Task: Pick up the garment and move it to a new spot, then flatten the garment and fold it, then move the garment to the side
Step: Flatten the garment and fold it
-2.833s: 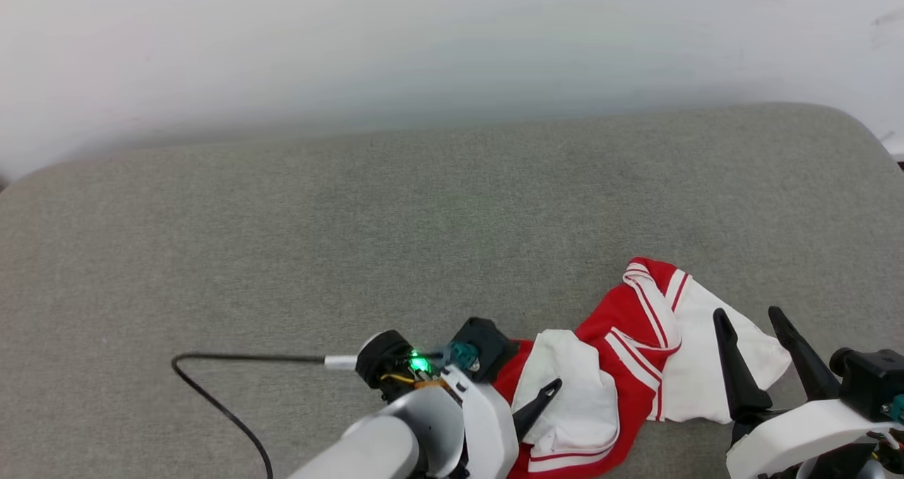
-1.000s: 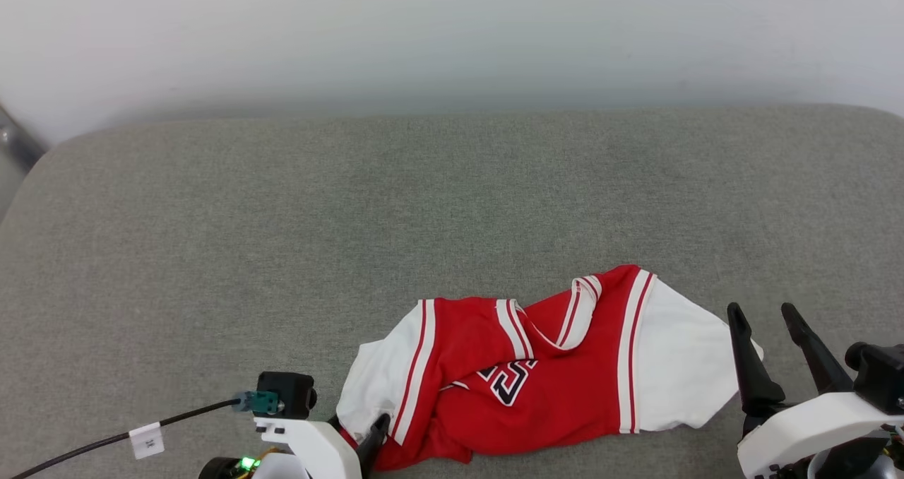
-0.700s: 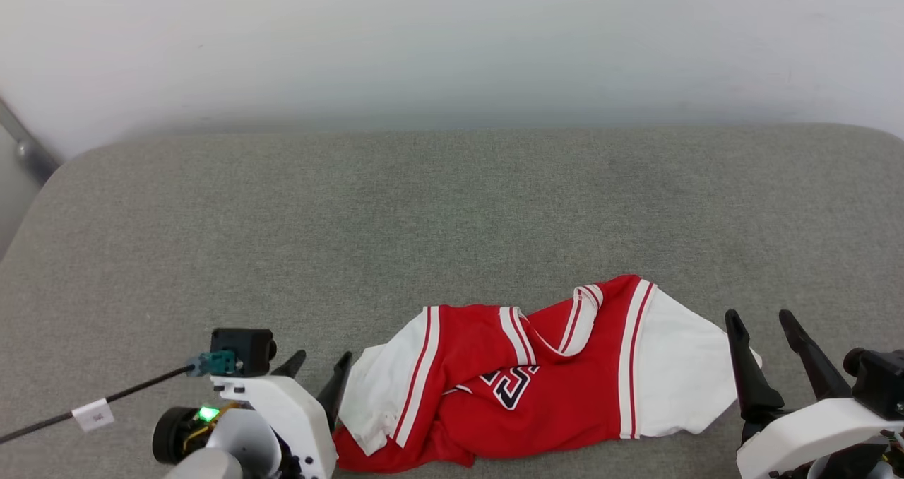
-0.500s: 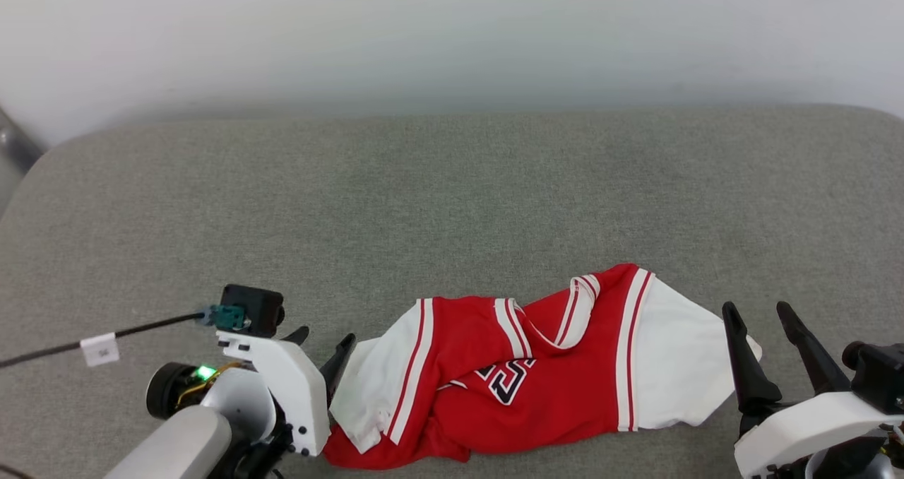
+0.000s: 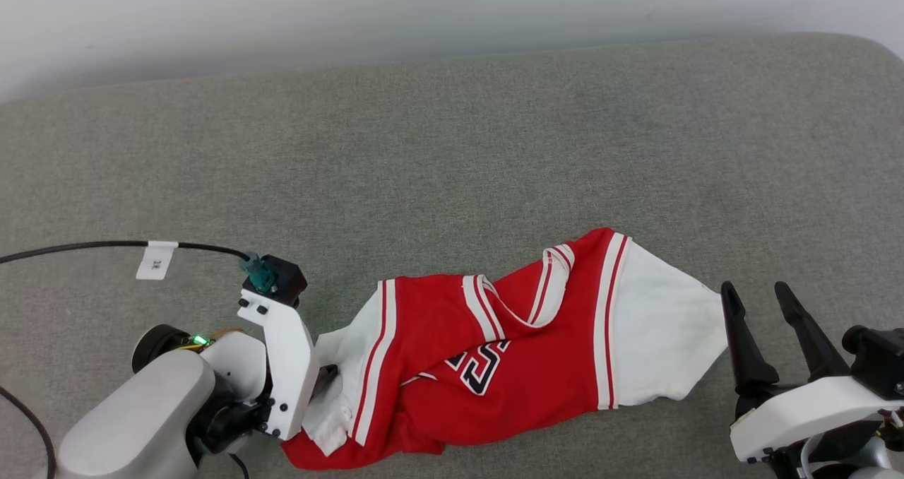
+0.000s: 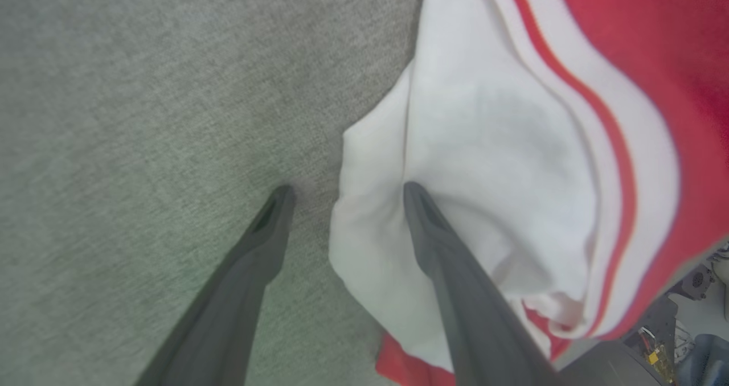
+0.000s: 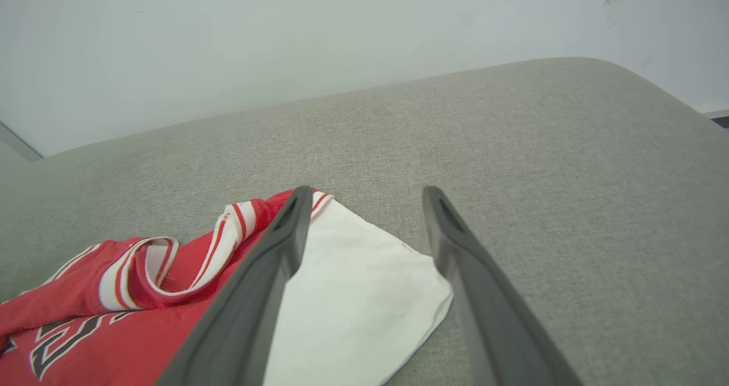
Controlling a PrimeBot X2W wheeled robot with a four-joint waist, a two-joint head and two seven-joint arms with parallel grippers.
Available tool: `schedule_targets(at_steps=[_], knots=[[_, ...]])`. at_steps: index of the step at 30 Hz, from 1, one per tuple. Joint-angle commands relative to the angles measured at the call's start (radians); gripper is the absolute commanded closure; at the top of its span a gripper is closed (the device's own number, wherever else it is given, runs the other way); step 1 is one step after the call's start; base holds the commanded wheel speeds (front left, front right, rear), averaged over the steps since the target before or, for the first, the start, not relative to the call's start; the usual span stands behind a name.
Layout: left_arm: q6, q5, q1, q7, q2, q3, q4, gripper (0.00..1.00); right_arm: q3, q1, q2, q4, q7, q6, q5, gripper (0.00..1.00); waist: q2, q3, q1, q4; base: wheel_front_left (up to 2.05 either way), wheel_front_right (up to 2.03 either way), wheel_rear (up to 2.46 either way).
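Crumpled garment (image 5: 544,373) on nubbly grey, seemingly padded, surface (image 5: 424,147).

The shirt (image 5: 494,359) was soft, matt cloth with smooth white sleeves. The cushion (image 5: 452,147) beneath was coarse grey woven fabric. The right gripper (image 5: 753,290) had matt dark plastic fingers (image 5: 741,352). The black cable (image 5: 85,244) bore a paper tag (image 5: 156,261).

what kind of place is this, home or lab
Probably a robot test setup rather than a home: a grey fabric surface against a blank white wall, one crumpled jersey, and a tagged cable.
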Motion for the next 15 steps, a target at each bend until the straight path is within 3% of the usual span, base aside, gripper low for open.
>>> schedule_targets(at_steps=[1,4,5,6,7,15], knots=[[-0.008,-0.001,0.003,0.018,-0.008,-0.017,0.018,0.00,0.001,-0.010,0.001,0.004,-0.004,0.000,0.005,0.00,-0.0001,0.008,0.0000,-0.007,0.00,0.00,0.00],[-0.022,-0.013,0.011,0.074,-0.025,-0.050,0.058,0.00,0.002,-0.015,0.001,0.013,-0.011,0.000,0.007,0.00,-0.0001,0.014,0.0000,-0.014,0.00,0.00,0.00],[-0.028,-0.028,0.019,0.093,-0.036,-0.060,0.068,0.53,0.001,-0.017,0.001,0.016,-0.014,0.000,0.008,0.00,-0.0001,0.015,0.0000,-0.015,0.00,0.00,0.00],[-0.035,-0.032,0.025,0.101,-0.048,-0.068,0.073,0.68,0.002,-0.018,0.001,0.020,-0.015,0.000,0.010,0.00,-0.0001,0.015,0.0000,-0.016,0.00,0.00,0.00],[-0.042,-0.039,0.027,0.103,-0.058,-0.073,0.077,1.00,0.003,-0.019,0.001,0.022,-0.017,0.000,0.012,0.00,-0.0001,0.014,0.0000,-0.016,0.00,0.00,0.00],[-0.044,0.003,0.001,-0.044,-0.073,-0.034,0.102,1.00,-0.003,0.004,0.001,0.040,-0.006,0.000,0.009,0.00,-0.0001,-0.028,0.0000,0.013,0.00,0.00,0.00]])
